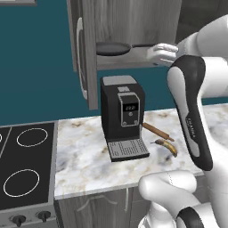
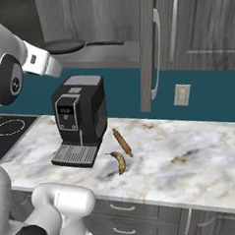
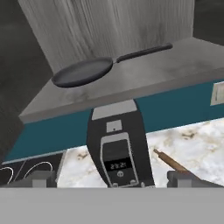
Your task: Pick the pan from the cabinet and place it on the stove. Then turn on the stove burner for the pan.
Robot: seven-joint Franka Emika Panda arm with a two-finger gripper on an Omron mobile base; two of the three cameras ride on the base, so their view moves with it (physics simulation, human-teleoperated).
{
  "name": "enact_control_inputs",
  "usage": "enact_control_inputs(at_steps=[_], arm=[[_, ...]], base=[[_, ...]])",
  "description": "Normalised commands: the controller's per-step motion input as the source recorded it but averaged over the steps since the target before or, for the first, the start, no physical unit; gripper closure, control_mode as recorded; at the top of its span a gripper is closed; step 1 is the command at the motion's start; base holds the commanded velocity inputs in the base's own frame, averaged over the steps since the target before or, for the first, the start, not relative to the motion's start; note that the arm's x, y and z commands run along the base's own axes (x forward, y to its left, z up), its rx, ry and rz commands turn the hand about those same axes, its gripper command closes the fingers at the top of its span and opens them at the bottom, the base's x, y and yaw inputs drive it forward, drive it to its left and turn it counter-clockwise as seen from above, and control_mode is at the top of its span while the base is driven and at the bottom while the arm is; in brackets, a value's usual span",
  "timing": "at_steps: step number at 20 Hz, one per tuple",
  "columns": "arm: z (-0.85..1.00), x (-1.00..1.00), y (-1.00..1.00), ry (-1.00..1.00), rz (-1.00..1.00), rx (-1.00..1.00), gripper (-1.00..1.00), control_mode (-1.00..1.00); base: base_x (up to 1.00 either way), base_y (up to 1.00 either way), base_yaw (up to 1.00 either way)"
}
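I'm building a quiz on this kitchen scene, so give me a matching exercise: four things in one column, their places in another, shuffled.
1. dark grey frying pan
2. black coffee machine
3. yellow-brown banana
4. wooden rolling pin

A. marble counter, next to the stove
B. cabinet shelf
C. counter, front of the rolling pin
D. counter, right of machine and behind banana

Pairs: 1-B, 2-A, 3-C, 4-D

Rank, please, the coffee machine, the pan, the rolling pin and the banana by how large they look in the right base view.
1. Coffee machine, clearly largest.
2. Pan, handle included; it sits farther back on the cabinet shelf, so it may look smaller than it is.
3. Rolling pin and banana: too alike to separate.
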Motion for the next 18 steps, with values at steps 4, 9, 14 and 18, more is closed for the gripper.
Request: enact_control_inputs(at_steps=[4,9,14,18], arm=[[0.0,0.49,0.0,-0.04,-0.22,-0.03,-1.0,-1.0],[0.0,0.53,-0.12,-0.03,-0.16,0.0,-1.0,-1.0],[0.0,0.55,-0.24,0.0,-0.13,0.0,-1.0,-1.0],[-0.04,0.55,-0.27,0.0,-0.05,0.02,-1.0,-1.0]], base=[[0.0,0.0,0.0],[0.0,0.0,0.0],[0.0,0.0,0.0],[0.0,0.0,0.0]])
